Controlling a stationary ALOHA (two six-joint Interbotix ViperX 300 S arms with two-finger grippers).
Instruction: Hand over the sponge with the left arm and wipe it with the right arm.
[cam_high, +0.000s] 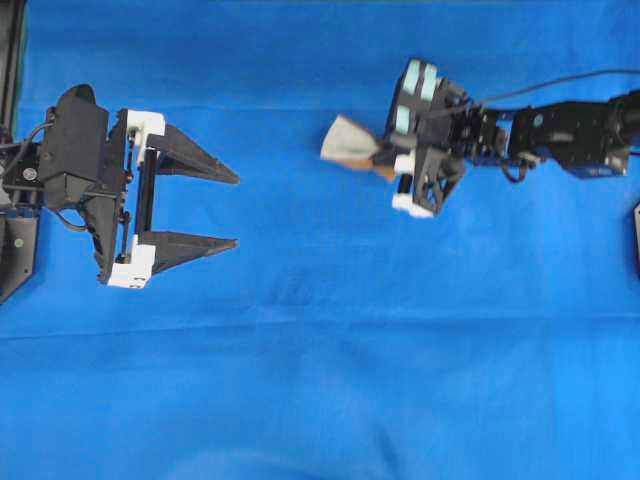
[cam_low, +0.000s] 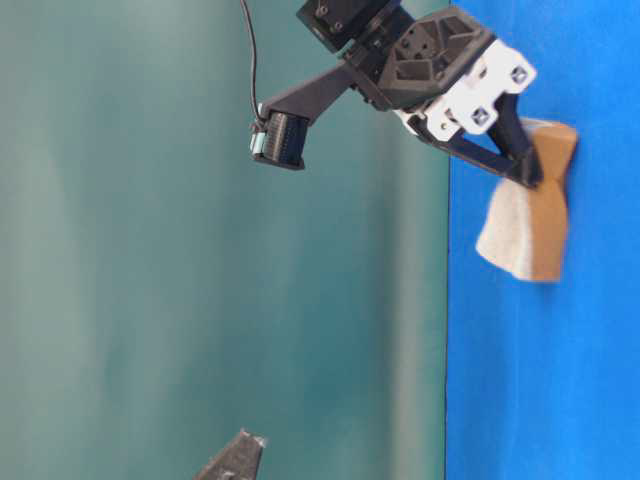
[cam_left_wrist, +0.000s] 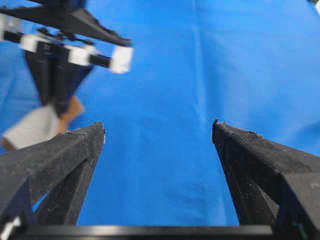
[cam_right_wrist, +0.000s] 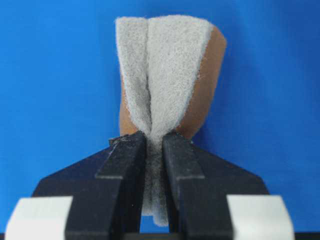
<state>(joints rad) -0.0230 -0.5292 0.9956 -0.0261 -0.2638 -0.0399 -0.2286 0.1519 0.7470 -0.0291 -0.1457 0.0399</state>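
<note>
Right gripper (cam_right_wrist: 154, 150): black fingers pinch the whitish-grey fuzzy sponge (cam_right_wrist: 165, 70) with orange-brown backing.
Left gripper (cam_high: 236, 210): spread wide, holding nothing.
Writing: none readable.
Surroundings: blue cloth (cam_high: 320, 380).

The cloth (cam_high: 320, 380) is showing plain bright blue. The sponge (cam_right_wrist: 165, 75) is showing whitish-grey fuzz over orange-brown. Both arms are appearing black with white brackets; the right arm (cam_high: 560, 135) is perhaps wearing pale teal pads.
</note>
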